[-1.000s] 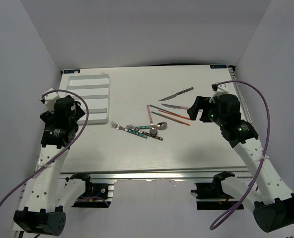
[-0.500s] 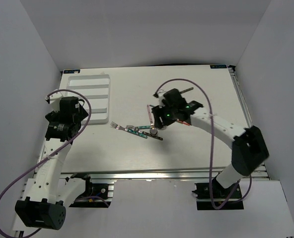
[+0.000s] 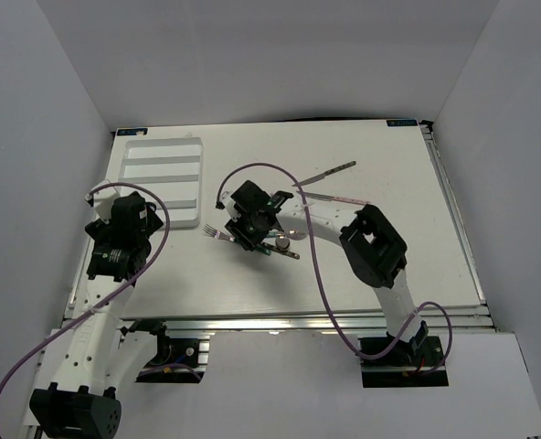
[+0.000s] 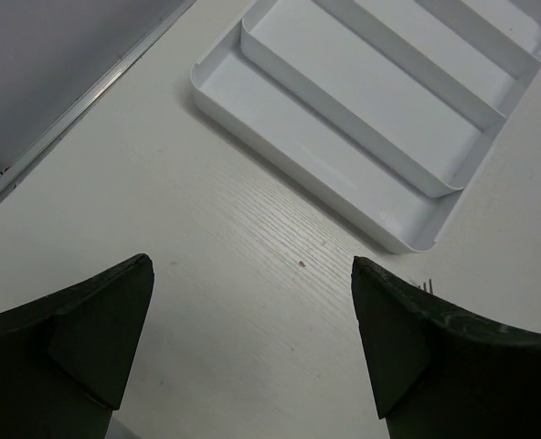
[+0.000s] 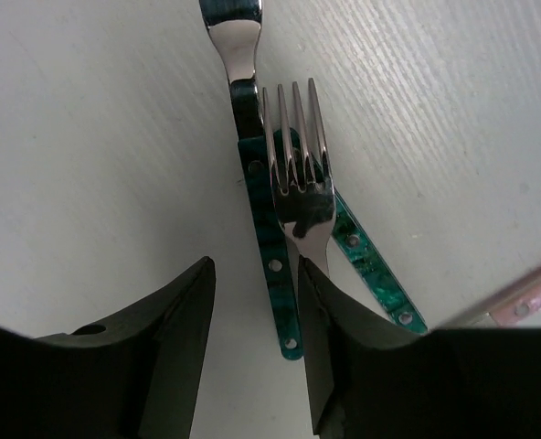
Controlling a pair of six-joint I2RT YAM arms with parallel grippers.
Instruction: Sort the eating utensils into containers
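Sweeping across the desk (image 3: 389, 265) from its right side within a second, the right pincer (image 5: 254, 270) now stands spread astride the fork (image 5: 293, 174). It pinches nothing. The fork lies mid-desk, its tines close to the tray (image 4: 417, 240). The left pincer (image 4: 250, 265) hangs spread and empty. First pickup judged imminent.

White table (image 3: 389, 265) with faint wood grain lying under soft, even light; plain pale grey back wall (image 3: 270, 55) rising behind it; left wall (image 3: 24, 137) and right wall (image 3: 517, 137) slanting in at sides; aluminium rail (image 3: 280, 320) running along near edge; small blue label (image 3: 130, 131) sitting at far left corner.
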